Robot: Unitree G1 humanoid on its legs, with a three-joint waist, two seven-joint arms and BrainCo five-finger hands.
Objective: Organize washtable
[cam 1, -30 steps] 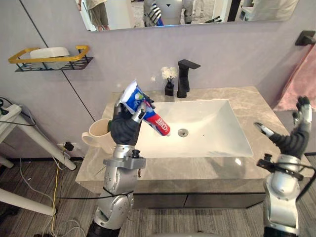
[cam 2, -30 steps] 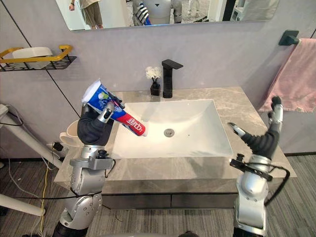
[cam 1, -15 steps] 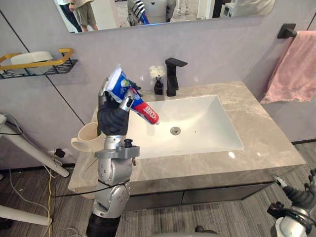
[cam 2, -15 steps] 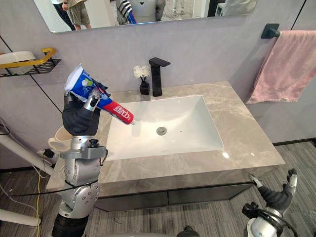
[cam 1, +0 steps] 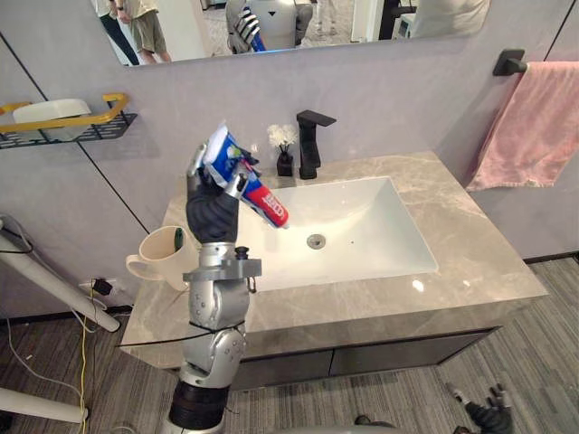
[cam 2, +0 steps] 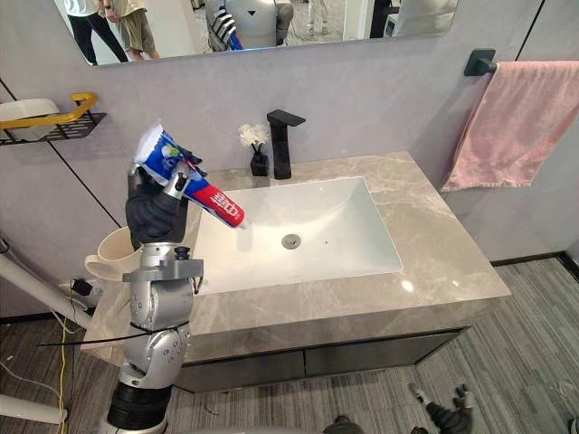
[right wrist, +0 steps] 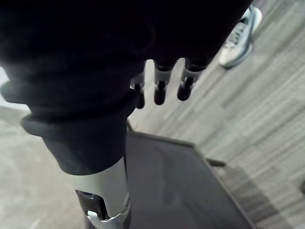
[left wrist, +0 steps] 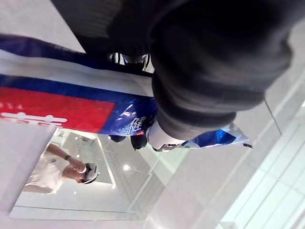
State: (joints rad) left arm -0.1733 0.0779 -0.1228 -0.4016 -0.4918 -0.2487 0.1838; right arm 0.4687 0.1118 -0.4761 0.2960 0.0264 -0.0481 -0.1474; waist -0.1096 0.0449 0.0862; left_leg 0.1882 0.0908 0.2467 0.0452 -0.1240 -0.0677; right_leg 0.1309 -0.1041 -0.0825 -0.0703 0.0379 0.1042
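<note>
- Currently my left hand (cam 1: 214, 210) is raised above the tabletop (cam 1: 470, 271), with fingers and thumb clamped round a toothpaste tube (cam 1: 237, 167).
- The tube is tilted. Its flat crimped end is up and its red end slants down over the left part of the white sink (cam 1: 380, 240), touching nothing.
- My right hand (cam 2: 446, 417) hangs low near the floor (cam 2: 543, 362), well apart from the tabletop. Its fingers (right wrist: 160, 90) look straight and loose, with nothing in them.
- A beige mug (cam 1: 161, 255) stands on the tabletop just beside my left arm, partly hidden behind it.
- In the left wrist view the dark cover blocks most of the grip, and I cannot make out the tube's cap there.
- In the left eye view the bottom edge cuts off the right hand.
</note>
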